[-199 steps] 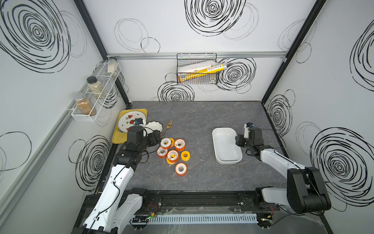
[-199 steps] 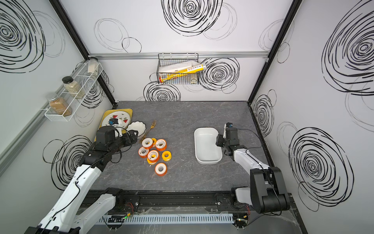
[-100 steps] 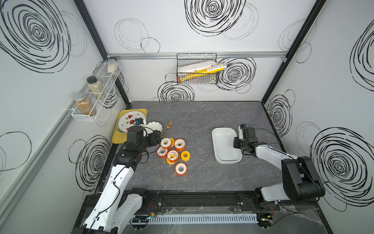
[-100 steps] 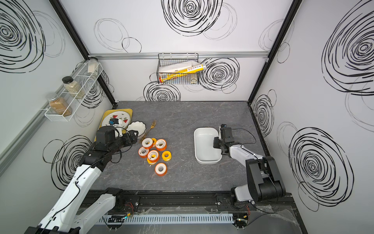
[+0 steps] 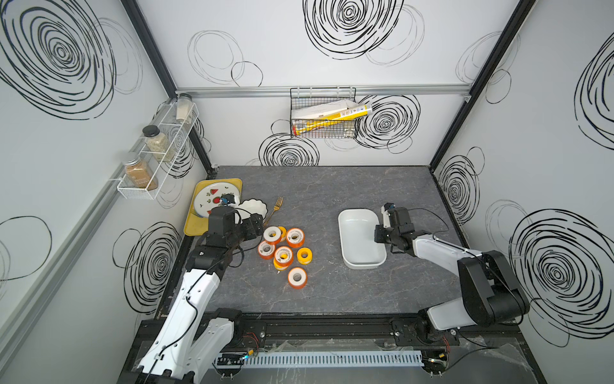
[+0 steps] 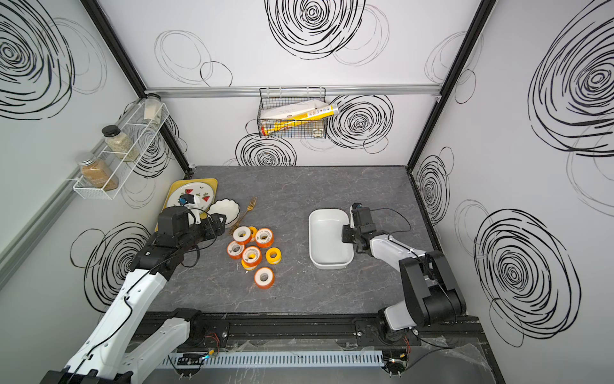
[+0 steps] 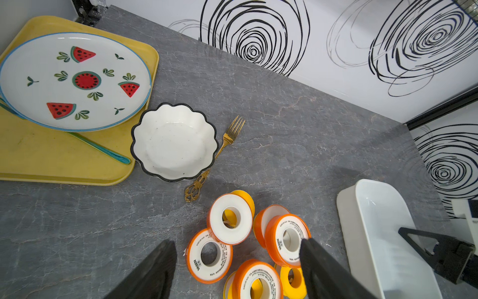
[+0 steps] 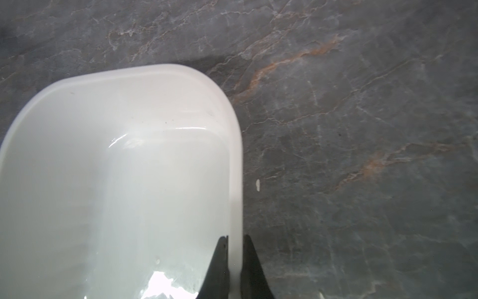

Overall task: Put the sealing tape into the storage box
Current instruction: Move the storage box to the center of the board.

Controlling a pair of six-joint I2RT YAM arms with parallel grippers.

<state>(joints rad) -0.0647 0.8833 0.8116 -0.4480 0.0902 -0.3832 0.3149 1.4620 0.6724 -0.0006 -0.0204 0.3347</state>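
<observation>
Sealing tape [image 5: 283, 254] heaped near the desk's [image 5: 332, 186] left edge, just ahead of the wide-spread left gripper [image 7: 235, 247], the nearer arm, well apart from the storage box [image 5: 342, 232] toward the right edge, its rim pinched by the right gripper [image 8: 235, 236].

Open counter [image 5: 319, 206] between spools [image 5: 283, 254] and box [image 5: 340, 232] lets me pass freely; bowl [image 5: 257, 207] and fork [image 5: 274, 209] crowd the spools' far side.

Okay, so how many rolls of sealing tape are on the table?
9 sealing tape rolls, all on the table left of the storage box: eight bunched together, including two yellow ones mostly covered, and one orange roll apart, nearer the robot. Others could be hidden.
</observation>
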